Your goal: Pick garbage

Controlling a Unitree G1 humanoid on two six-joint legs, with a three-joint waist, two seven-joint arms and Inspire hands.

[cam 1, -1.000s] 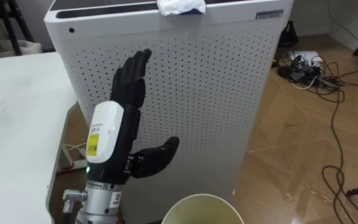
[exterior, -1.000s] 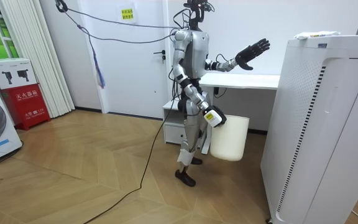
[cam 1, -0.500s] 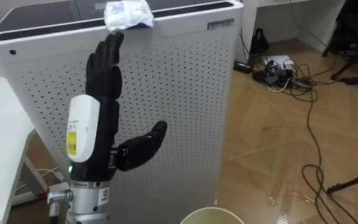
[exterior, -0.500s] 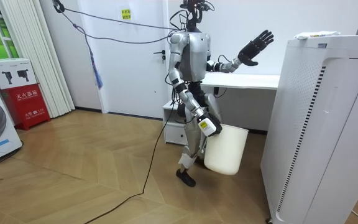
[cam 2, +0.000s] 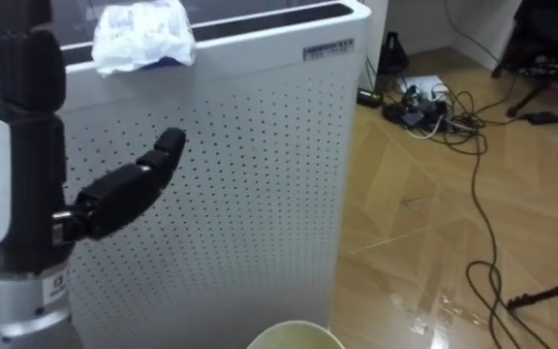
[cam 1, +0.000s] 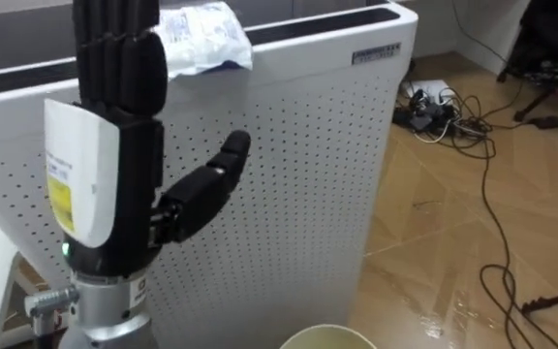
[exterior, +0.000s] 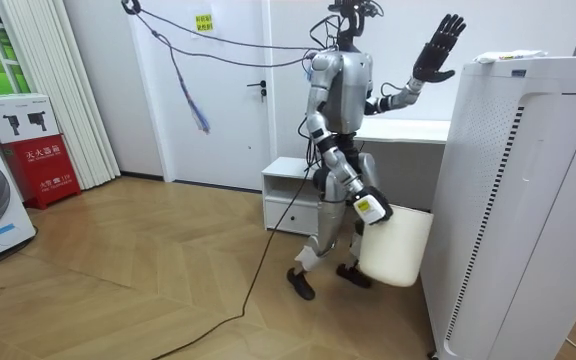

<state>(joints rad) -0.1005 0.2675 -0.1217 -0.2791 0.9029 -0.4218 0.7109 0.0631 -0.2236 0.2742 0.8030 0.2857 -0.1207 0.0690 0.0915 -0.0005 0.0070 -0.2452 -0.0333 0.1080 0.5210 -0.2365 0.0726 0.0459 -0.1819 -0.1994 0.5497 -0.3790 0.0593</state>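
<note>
Left hand (cam 1: pixel 114 145) raised, fingers straight, thumb spread, facing white perforated cabinet (cam 1: pixel 308 145); probably crumpled wrapper (cam 1: pixel 201 39) on cabinet top at its 1 o'clock; right hand (exterior: pixel 368 208) at cream bin (exterior: pixel 396 245), grip unreadable.

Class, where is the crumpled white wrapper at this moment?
The crumpled white wrapper lies on the top front edge of the tall white perforated unit, upper left in the left eye view, just right of the robot's raised left hand.

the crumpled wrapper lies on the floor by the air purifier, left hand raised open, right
No: the left eye view shows the crumpled wrapper lying on top of the air purifier. The left hand is raised open, as you say.
</note>
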